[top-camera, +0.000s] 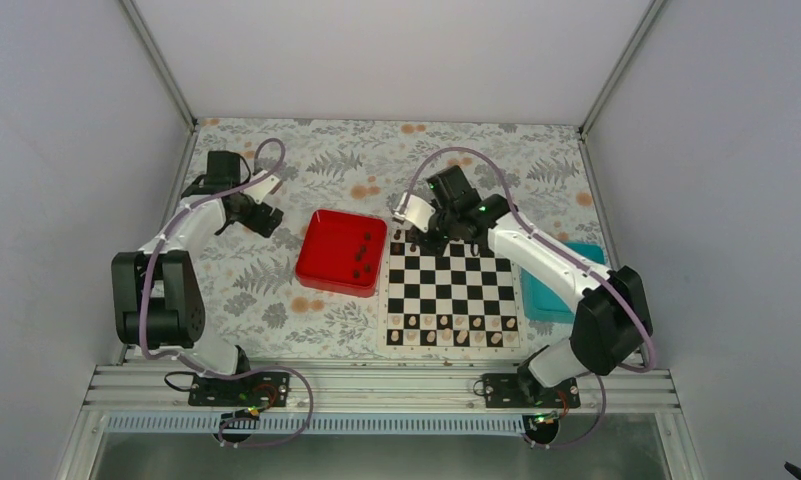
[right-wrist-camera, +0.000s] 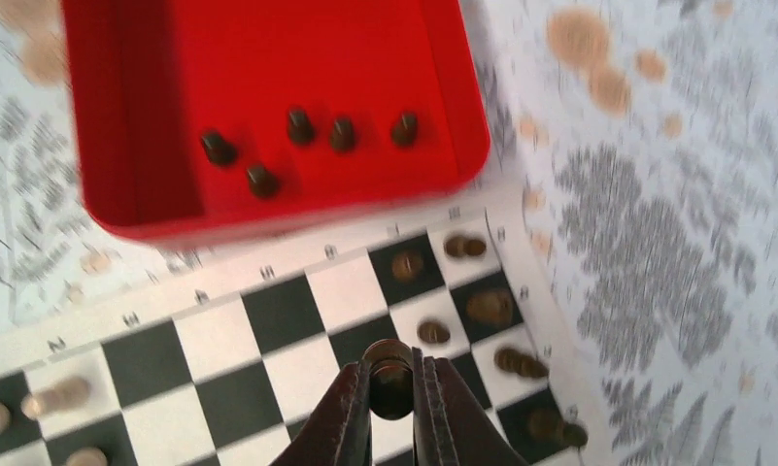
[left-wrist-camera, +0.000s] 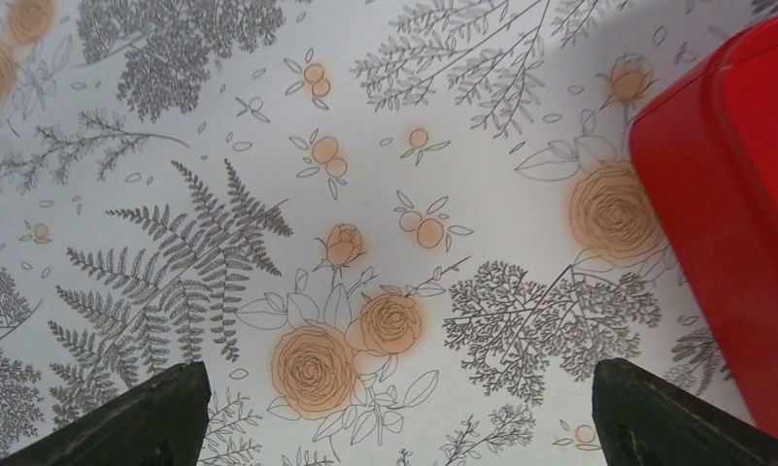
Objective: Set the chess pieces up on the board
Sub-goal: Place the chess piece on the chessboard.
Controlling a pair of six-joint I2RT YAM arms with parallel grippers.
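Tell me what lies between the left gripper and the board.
The red tray, holding a few dark chess pieces, sits between left gripper and board; the top external view shows it.

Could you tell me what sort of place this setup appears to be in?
Probably a lab robot cell, not a home: plain white panels on metal framing enclose the workspace, two arms are bolted to an aluminium rail, and a floral cloth lies underneath.
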